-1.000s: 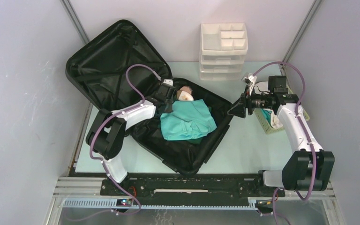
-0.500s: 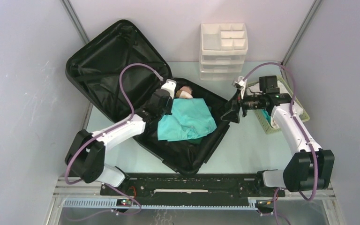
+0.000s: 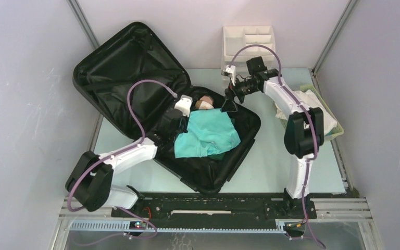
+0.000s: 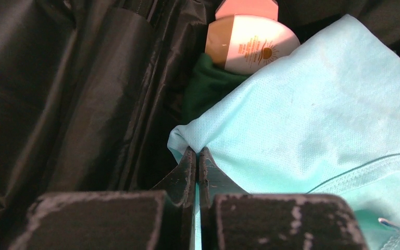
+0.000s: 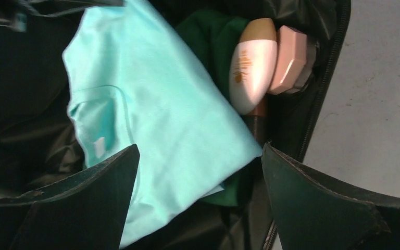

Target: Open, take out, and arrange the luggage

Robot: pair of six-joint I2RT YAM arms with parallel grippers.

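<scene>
1. We see a pale table (image 3: 271,161) under everything, with 2 robot arms fixed at its near edge.
2. The black suitcase (image 3: 120,73) is the biggest thing. It lies wide open on the left half of the table. Its lid leans back toward the far left corner, and its deep half lies flat nearer the middle.
3. A white drawer organizer (image 3: 260,37) with 3 tiers stands at the back wall, just past the suitcase.
4. A pale basket (image 3: 336,130) sits on the right side of the table with white cloth in it.
5. A teal shirt (image 3: 211,133) lies crumpled in the deep half of the suitcase and covers much of it.
6. A dark green cloth (image 4: 205,86) lies under the shirt. Only bits of it peek out around the shirt's edges.
7. The left gripper (image 4: 197,156) is down inside the suitcase, at the left edge of the shirt. Its 2 fingers are pressed together with the shirt's edge pinched between them.
8. The right gripper (image 5: 200,147) hangs over the far corner of the suitcase. Its 2 fingers stand wide apart and hold nothing.
9. A white bottle (image 5: 250,73) with a brown cap lies in that far corner, on the green cloth.
10. A small pink jar (image 5: 291,60) with flat sides sits touching the bottle, against the suitcase wall.
</scene>
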